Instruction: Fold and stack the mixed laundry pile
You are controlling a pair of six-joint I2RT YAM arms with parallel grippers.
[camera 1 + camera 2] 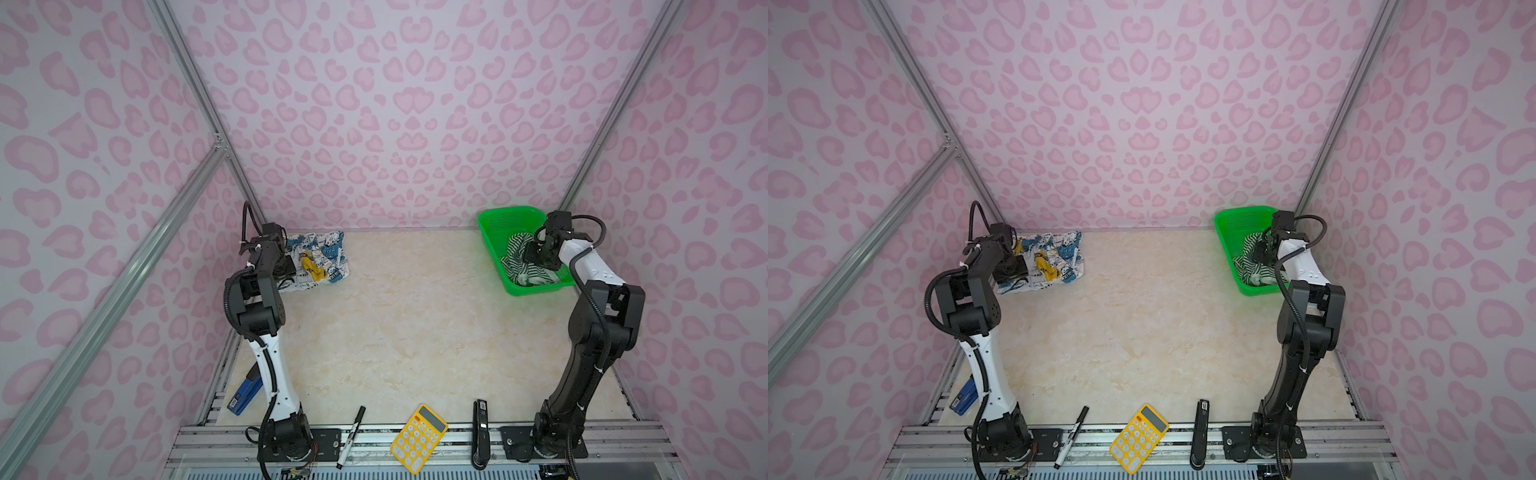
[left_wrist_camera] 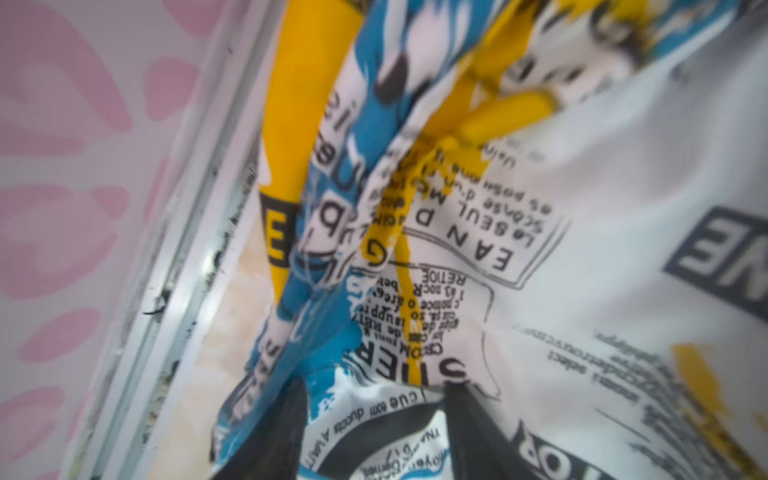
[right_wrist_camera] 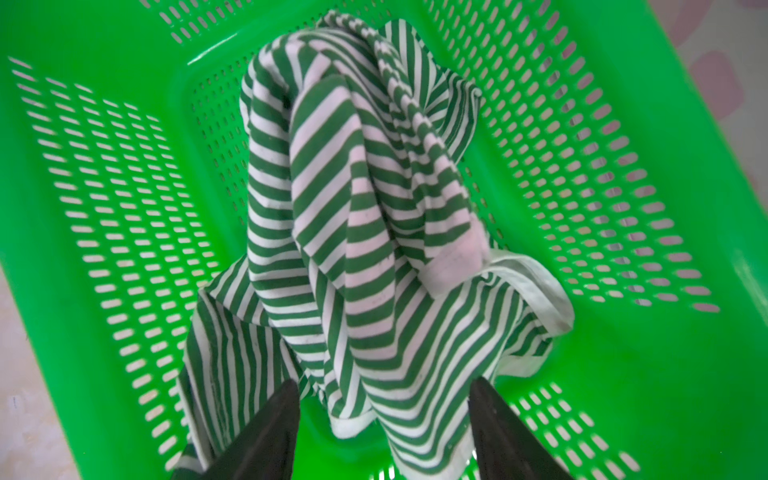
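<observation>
While my left pincer (image 2: 376,384) presses into the printed white garment (image 2: 582,208), its jaws are spread and, as far as I can make out, pinch nothing. My right pincer (image 3: 384,382) hangs just as wide over the green-and-white striped garment (image 3: 353,208), empty.

The printed garment lies as a rumpled, roughly folded rectangle in the far left corner of the tabletop (image 1: 415,324). The striped one is a crumpled heap inside the green perforated basket (image 1: 509,214) at the far right, well apart from it. I judge the job about half done at best: the striped piece is not yet lifted out, folded or stacked.

Along the near edge of the cream marble-look top sit a yellow calculator (image 1: 419,438), a marker (image 1: 352,436) and a black stapler-like tool (image 1: 481,432). Pink heart-print walls (image 1: 395,104) on aluminium framing enclose us.
</observation>
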